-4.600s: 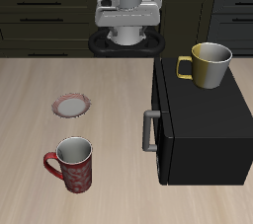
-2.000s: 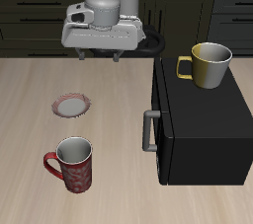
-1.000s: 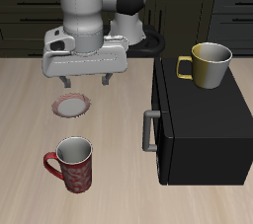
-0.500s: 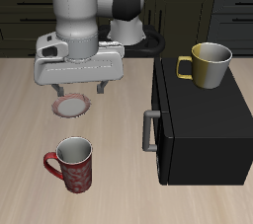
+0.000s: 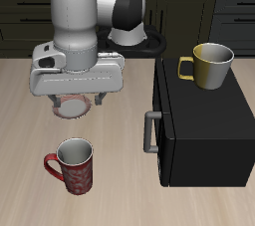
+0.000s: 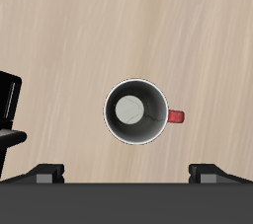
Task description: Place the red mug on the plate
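Nearest the front edge, the red mug (image 5: 73,164) (image 6: 137,112) stands upright on the table (image 5: 120,185), handle at 9 o'clock. At its 12 o'clock the gripper (image 5: 78,103) hangs wide open over the plate (image 5: 72,108). Farther, at 2 o'clock, a yellow mug (image 5: 207,65) tops a black box (image 5: 204,130).

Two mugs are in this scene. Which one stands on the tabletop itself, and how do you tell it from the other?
The red mug, mottled dark red, stands on the wooden table. The yellow mug sits on the black box.
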### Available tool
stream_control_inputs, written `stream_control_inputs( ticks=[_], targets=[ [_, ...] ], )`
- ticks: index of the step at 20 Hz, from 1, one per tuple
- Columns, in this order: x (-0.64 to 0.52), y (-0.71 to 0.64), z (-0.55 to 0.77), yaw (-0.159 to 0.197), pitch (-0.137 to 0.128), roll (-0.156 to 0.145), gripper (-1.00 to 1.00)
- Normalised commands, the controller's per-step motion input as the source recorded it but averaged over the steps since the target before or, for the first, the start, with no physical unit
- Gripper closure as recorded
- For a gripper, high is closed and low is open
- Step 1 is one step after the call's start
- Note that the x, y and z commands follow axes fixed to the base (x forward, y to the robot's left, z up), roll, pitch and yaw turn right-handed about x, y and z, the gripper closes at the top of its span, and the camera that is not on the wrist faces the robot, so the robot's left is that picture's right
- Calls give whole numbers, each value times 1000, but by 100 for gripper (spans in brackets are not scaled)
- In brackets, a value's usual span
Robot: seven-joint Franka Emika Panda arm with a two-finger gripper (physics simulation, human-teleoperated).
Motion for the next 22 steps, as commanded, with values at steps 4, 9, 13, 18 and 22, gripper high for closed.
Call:
stream_control_inputs(
  ticks=[4,9,13,18,22],
  targets=[
    [104,157,-170,6,5,39,-100],
    [44,103,-188,-2,-4,19,-100],
    [29,77,-175,6,-14,4,-100],
    [18,72,-160,16,-2,1,-100],
    [46,-19,-124,-34,10,-6,-100]
  ],
)
